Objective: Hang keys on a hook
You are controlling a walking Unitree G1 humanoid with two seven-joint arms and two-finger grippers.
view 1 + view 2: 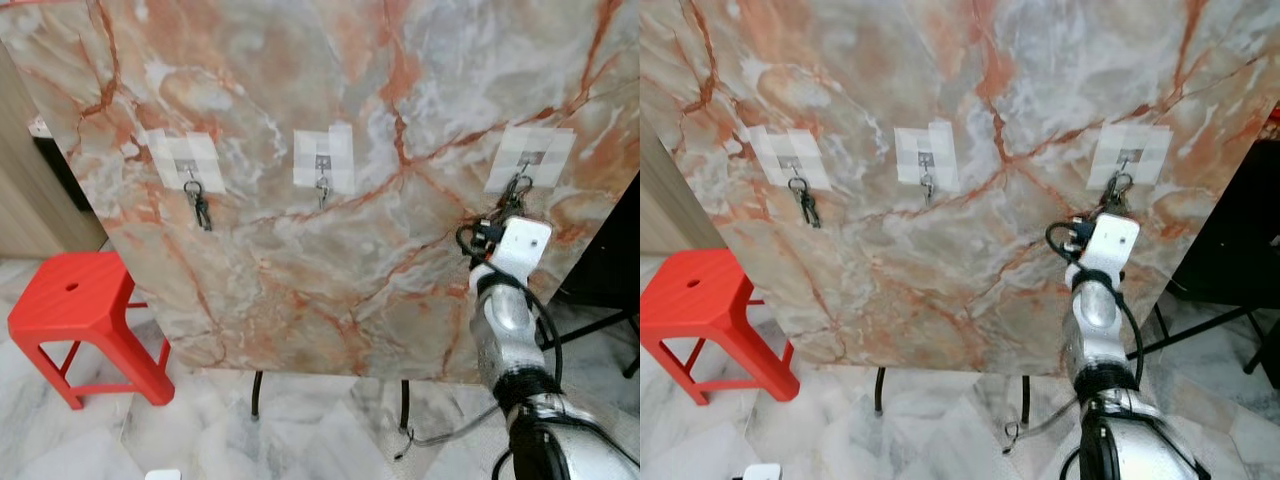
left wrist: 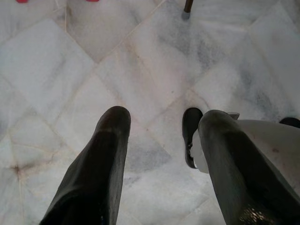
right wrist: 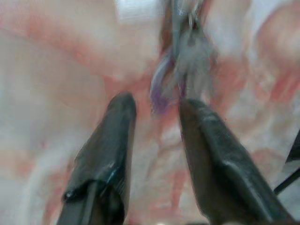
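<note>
Keys [image 1: 516, 190] hang from right hook [image 1: 527, 160] on marble panel [image 1: 330, 250]; hanging looks done, only withdrawal left; right hand [image 3: 157, 105] just below keys, fingers apart, gripping nothing; wrist view shows that gap, head views hide it behind wrist; left hand [image 2: 161, 124] idle, fingers apart, over floor [image 2: 70, 70].
</note>
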